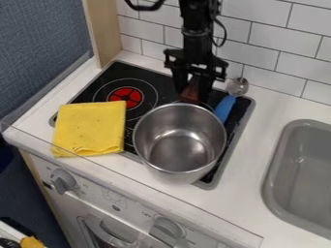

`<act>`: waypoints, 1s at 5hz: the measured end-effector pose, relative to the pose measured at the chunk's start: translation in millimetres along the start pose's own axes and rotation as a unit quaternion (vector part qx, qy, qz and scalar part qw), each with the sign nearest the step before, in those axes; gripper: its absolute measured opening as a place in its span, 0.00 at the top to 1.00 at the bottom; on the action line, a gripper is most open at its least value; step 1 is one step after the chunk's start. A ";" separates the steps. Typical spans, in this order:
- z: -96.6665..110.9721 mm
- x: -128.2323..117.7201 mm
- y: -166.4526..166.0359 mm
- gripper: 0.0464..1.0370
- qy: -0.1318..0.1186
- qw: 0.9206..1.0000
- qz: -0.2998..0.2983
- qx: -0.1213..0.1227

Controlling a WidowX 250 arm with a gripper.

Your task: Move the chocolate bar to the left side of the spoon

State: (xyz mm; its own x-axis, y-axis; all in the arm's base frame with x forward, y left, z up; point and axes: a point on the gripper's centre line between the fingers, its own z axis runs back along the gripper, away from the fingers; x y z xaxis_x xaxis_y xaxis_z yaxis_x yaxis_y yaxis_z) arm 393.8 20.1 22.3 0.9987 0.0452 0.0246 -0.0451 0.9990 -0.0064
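My gripper (191, 90) hangs at the top centre, just behind the metal pot, with its fingers closed around the dark reddish-brown chocolate bar (190, 92). The bar's lower end is hidden behind the pot's back rim. To the right of the gripper lies the spoon (224, 108), its blue handle on the stove's right edge beside the pot and its metal bowl pointing to the back wall. Whether the bar touches the stove I cannot tell.
The metal pot (178, 157) stands on the right half of the black stove (103, 80). A folded yellow cloth (89, 129) covers the stove's front left. A grey sink (300, 177) is at the right, and a tiled wall rises behind.
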 end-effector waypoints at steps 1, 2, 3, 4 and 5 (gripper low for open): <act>2.6 3.9 -0.8 0.15 -0.002 1.000 -0.008 -0.003; 1.4 2.2 -1.7 0.03 0.004 1.000 -0.015 -0.006; -0.3 3.2 -0.8 0.03 -0.002 1.000 -0.018 -0.003; 6.7 -2.7 -4.7 0.04 -0.009 1.000 -0.012 -0.018; 32.9 -1.7 -1.4 0.04 -0.048 0.999 -0.005 -0.017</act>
State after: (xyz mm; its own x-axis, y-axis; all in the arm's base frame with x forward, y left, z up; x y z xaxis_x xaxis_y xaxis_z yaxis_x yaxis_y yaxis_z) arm 391.3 18.8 55.2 0.9921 0.0379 0.1196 -0.0333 0.9986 -0.0406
